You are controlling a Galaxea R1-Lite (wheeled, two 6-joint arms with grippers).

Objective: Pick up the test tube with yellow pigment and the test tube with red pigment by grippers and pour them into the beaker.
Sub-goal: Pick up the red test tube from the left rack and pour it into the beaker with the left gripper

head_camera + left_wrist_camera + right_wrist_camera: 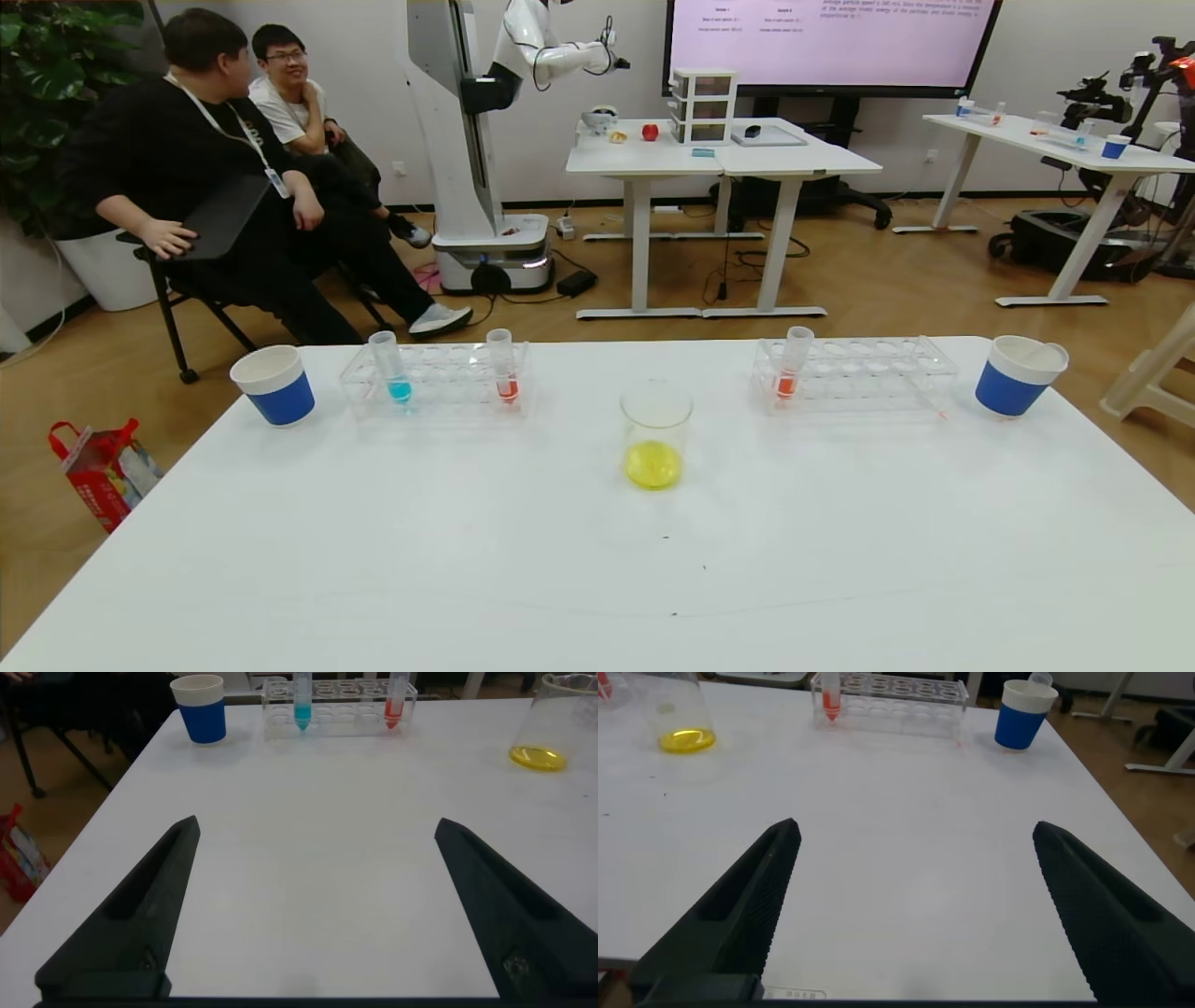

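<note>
Item: beaker (656, 437). You find it upright at the table's centre, a shallow pool of yellow liquid in its base. Judged from that, the yellow pour is likely done; no test tube with yellow pigment is visible anywhere.

Item: left rack (435, 377), clear plastic, at about 11 o'clock from the beaker. It holds a blue-liquid tube (389, 366) at its left end and a red-liquid tube (503, 365) at its right end, both upright in their holes so nothing spills.

Item: right rack (854, 371), at about 1 o'clock from the beaker. One red-liquid tube (794, 362) leans slightly in its left end. Which of the two red ones is the task's red tube, you cannot tell by shade here.

Item: two blue-and-white paper cups, one (274, 384) just outside the left rack, one (1018, 374) outside the right rack; the right one seems to hold something pale at its rim, possibly a spent tube.

Item: left gripper (316, 915). Jaws spread as wide as they go, holding nothing, low over bare table near you, well short of the racks.

Item: right gripper (915, 917). Same: fully spread, empty, over bare table. Both sit back, likely to leave the workspace unobstructed.
</note>
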